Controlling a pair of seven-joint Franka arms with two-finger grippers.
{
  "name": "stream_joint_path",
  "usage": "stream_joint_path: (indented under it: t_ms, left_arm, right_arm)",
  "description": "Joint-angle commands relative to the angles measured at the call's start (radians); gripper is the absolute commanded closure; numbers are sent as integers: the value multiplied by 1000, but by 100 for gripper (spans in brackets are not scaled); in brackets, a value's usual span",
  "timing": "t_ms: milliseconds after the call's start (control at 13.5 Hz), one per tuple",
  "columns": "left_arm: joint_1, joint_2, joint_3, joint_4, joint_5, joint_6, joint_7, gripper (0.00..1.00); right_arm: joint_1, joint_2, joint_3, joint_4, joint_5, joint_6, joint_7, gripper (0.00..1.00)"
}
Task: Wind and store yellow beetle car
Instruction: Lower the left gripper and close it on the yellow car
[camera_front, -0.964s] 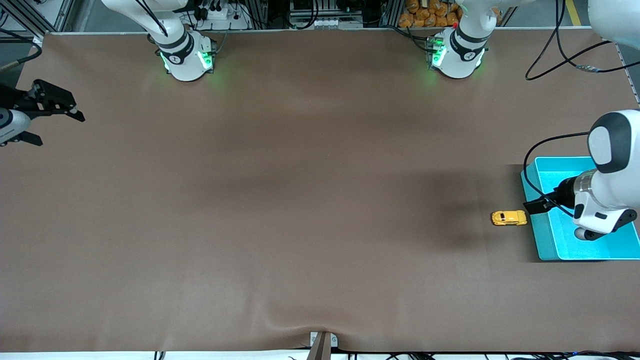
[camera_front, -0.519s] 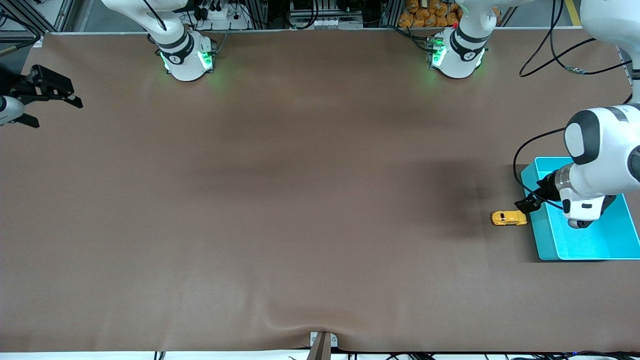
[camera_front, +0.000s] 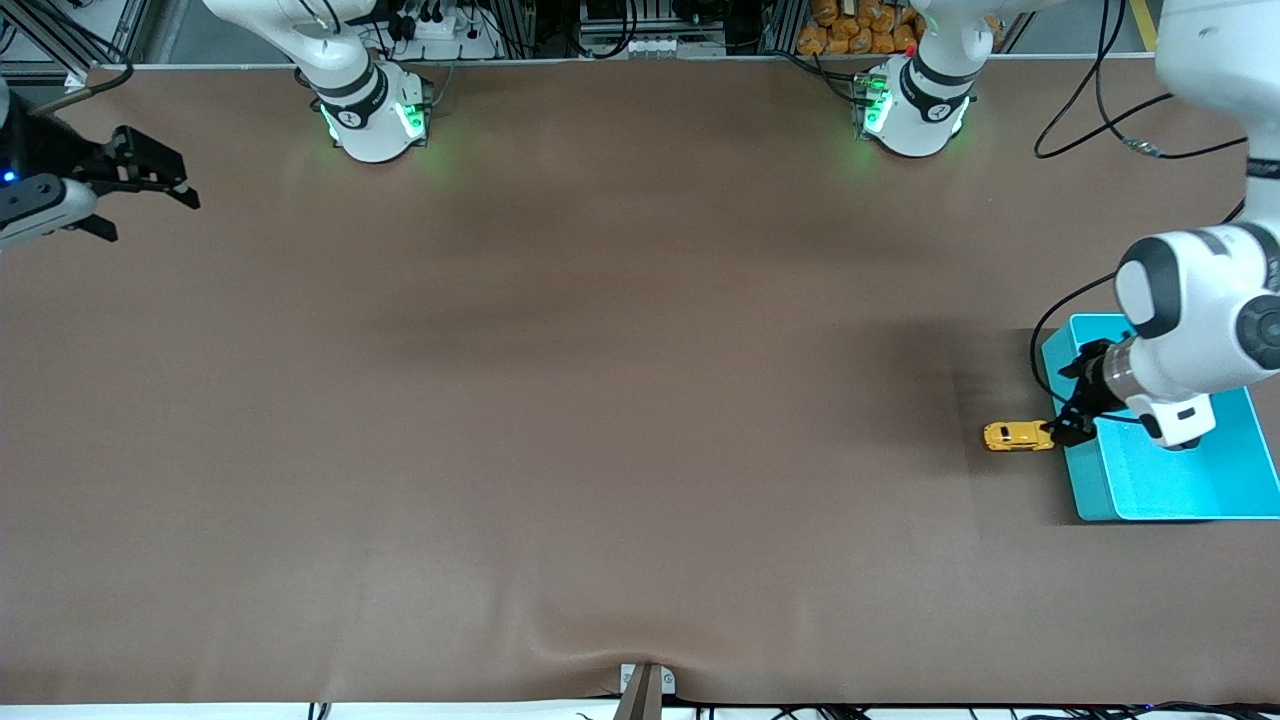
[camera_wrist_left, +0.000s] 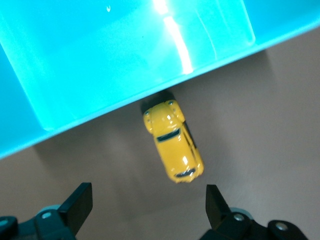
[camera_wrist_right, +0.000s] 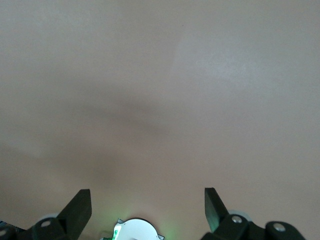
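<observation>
You had the left claw (camera_front: 1068, 428) spread over the yellow beetle car (camera_front: 1018, 436) beside the turquoise bin (camera_front: 1100, 490); right claw (camera_front: 140, 200) waited spread; straddling its flanks squarely would've gripped best.

Brown table (camera_front: 600, 400): yellow beetle car (camera_front: 1017, 436) touching turquoise bin (camera_front: 1090, 490).

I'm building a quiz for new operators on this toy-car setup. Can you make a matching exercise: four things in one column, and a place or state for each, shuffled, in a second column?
Things:
1. small glossy yellow beetle car
2. turquoise plastic bin
3. left end effector
4. right end effector

Places or states:
A. open, over bare brown table mat at the right arm's end
B. on the mat, right beside the bin's wall
C. open, over the edge of the bin beside the car
D. at the left arm's end of the table, nothing inside it

Pairs: 1-B, 2-D, 3-C, 4-A
</observation>
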Motion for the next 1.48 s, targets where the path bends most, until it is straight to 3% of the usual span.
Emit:
stream_joint_path:
  t_ms: [0, 222, 445, 890, 964, 1038, 1112, 1409]
  left_arm:
    - [2, 47, -3, 3, 1, 85, -168, 0]
    - [2, 93, -3, 5, 3, 149, -272, 0]
    - [2, 121, -3, 3, 1, 171, -277, 0]
    - [18, 158, -3, 2, 1, 214, -277, 0]
    - [18, 162, -3, 2, 3, 214, -277, 24]
    - [16, 171, -3, 3, 3, 214, -277, 67]
    - [12, 181, -3, 3, 4, 214, -276, 100]
    - [9, 150, -9, 5, 4, 214, -277, 100]
  right_arm:
    - [2, -31, 4, -33, -20, 25, 16, 0]
    - [-7, -8, 0, 27, -26, 23, -1, 0]
    - [-16, 11, -3, 81, -71, 22, 11, 0]
    - [-65, 60, -12, 122, -54, 74, 14, 0]
    - [-65, 65, -12, 130, -52, 78, 14, 0]
    - [-67, 67, -12, 132, -52, 78, 8, 0]
    - [-67, 67, -12, 132, -52, 78, 7, 0]
    - [-61, 71, -9, 127, -52, 72, 2, 0]
